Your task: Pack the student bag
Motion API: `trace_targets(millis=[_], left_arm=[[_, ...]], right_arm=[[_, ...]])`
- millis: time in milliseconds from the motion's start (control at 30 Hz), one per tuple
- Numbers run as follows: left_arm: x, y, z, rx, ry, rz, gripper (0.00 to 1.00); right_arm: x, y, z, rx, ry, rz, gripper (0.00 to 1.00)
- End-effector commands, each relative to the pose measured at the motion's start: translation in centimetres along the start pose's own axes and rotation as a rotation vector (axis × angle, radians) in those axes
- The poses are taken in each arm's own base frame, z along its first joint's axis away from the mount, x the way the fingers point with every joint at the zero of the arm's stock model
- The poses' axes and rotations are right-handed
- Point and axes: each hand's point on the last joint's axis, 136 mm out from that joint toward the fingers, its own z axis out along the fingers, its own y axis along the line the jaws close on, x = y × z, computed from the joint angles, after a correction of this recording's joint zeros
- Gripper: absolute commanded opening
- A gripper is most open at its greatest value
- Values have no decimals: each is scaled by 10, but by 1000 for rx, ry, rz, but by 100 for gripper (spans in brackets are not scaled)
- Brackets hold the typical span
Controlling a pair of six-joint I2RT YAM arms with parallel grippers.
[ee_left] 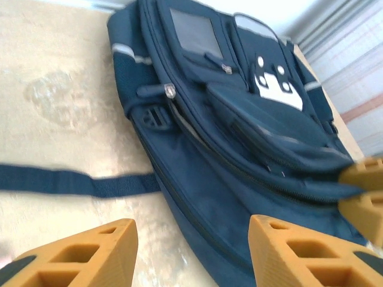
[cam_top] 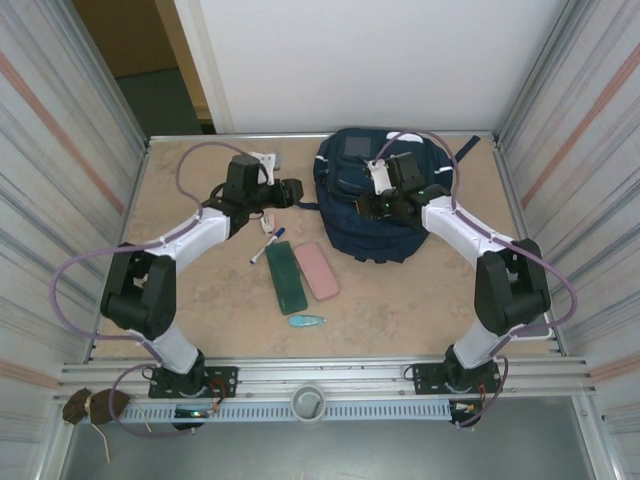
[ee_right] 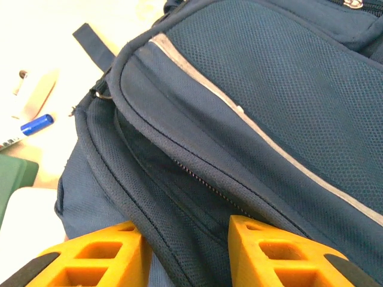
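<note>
The student bag lies flat at the back of the table, navy with a pale stripe and a grey square patch. My left gripper is open just left of the bag. In its wrist view its fingers stand wide apart, with the bag's side and bare table between them. My right gripper rests on top of the bag. Its jaws are open over a fold of fabric beside an open zip.
A loose dark strap trails left from the bag. In front of the bag lie a blue-capped marker, a green case, a pink case and a small pale blue item. Metal walls close in both sides.
</note>
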Motion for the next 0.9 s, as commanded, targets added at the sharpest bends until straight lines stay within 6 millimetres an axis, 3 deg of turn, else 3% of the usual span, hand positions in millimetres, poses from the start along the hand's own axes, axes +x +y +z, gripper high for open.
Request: trace_targets(millis=[0, 67, 167, 367, 500, 633, 867], left_arm=[[15, 3, -11, -38, 3, -1, 53], [25, 6, -16, -54, 13, 2, 53], [38, 13, -24, -85, 25, -4, 54], [61, 23, -42, -142, 80, -28, 57], [69, 31, -66, -206, 62, -26, 62], [70, 40, -91, -286, 53, 15, 68], [82, 44, -109, -323, 91, 29, 73]], right_arm=[[-10, -14, 5, 50, 4, -26, 37], [-10, -16, 9, 67, 16, -40, 34], [-12, -22, 9, 105, 28, -55, 21], [-34, -14, -17, 100, -45, -27, 0], [-48, -9, -29, 71, -80, 39, 0], [-49, -12, -24, 79, -57, 87, 0], [-52, -2, -22, 35, -43, 131, 0]])
